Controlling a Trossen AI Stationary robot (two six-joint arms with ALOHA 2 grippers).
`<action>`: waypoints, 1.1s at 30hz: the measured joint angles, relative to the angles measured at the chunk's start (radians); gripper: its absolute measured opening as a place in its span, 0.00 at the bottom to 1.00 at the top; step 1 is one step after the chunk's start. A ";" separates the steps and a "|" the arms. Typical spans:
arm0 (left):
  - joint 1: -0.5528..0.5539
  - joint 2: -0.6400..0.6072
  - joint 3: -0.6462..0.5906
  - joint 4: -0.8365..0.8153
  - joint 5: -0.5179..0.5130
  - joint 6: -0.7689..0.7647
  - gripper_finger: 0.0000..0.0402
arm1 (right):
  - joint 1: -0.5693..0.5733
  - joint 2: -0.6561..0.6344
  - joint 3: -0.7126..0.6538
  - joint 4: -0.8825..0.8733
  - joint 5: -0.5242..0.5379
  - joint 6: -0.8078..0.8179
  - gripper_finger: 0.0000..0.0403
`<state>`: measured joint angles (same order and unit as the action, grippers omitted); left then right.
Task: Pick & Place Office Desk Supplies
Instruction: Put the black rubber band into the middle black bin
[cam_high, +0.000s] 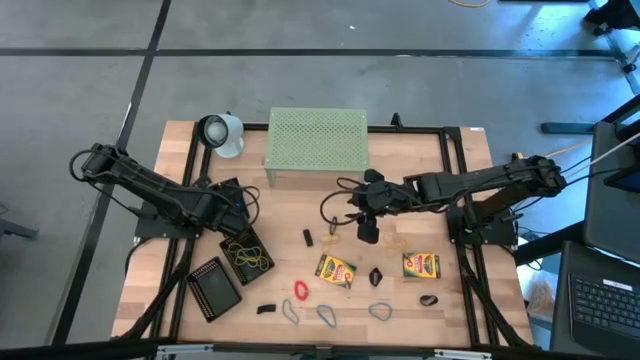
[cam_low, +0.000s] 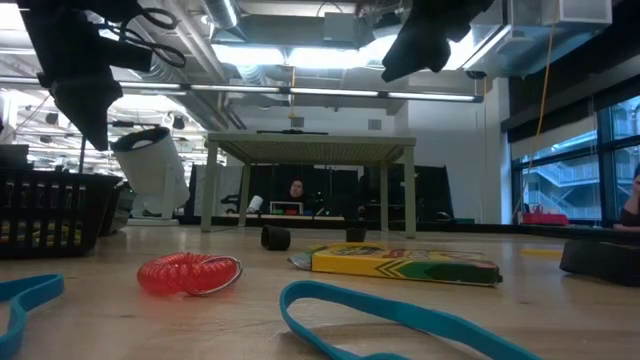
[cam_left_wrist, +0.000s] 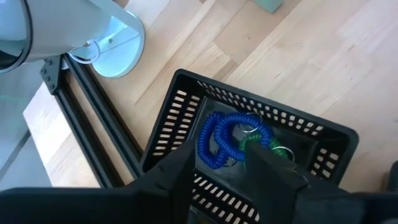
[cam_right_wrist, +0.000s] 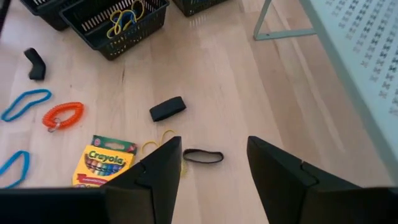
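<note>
Left gripper (cam_left_wrist: 217, 168) hovers over a black mesh tray (cam_left_wrist: 336, 134), fingers apart, holding nothing; blue coil (cam_left_wrist: 224, 137) and green coil (cam_left_wrist: 264, 142) lie in that tray. Right gripper (cam_right_wrist: 214, 165) open, empty, above a dark band loop (cam_right_wrist: 203, 156) at frame centre. Crayon box (cam_right_wrist: 106, 160) lower left, orange coil (cam_right_wrist: 62, 115) left, black clip (cam_right_wrist: 167, 108) above the loop.

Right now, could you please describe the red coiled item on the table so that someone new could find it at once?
Start at the pale-green perforated stand at the back of the table and come straight toward the front edge, past the crayon box. Just left of that box lies the red coil. It is the only red, spring-like loop; the loops beside it are flat blue bands.
</note>
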<state>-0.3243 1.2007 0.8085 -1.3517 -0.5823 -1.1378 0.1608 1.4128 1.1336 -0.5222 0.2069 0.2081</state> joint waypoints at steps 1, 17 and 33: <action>0.000 0.000 0.000 0.006 -0.001 0.000 0.34 | 0.000 0.000 0.000 0.000 -0.008 0.013 0.46; 0.000 0.000 0.000 0.299 -0.047 0.267 0.35 | 0.006 0.221 0.000 0.056 -0.016 -0.095 0.46; 0.000 0.000 0.000 0.386 -0.046 0.348 0.35 | -0.030 0.486 0.000 0.198 -0.014 -0.359 0.46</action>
<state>-0.3244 1.2007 0.8085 -0.9657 -0.6284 -0.7895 0.1307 1.8987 1.1336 -0.3243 0.1930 -0.1509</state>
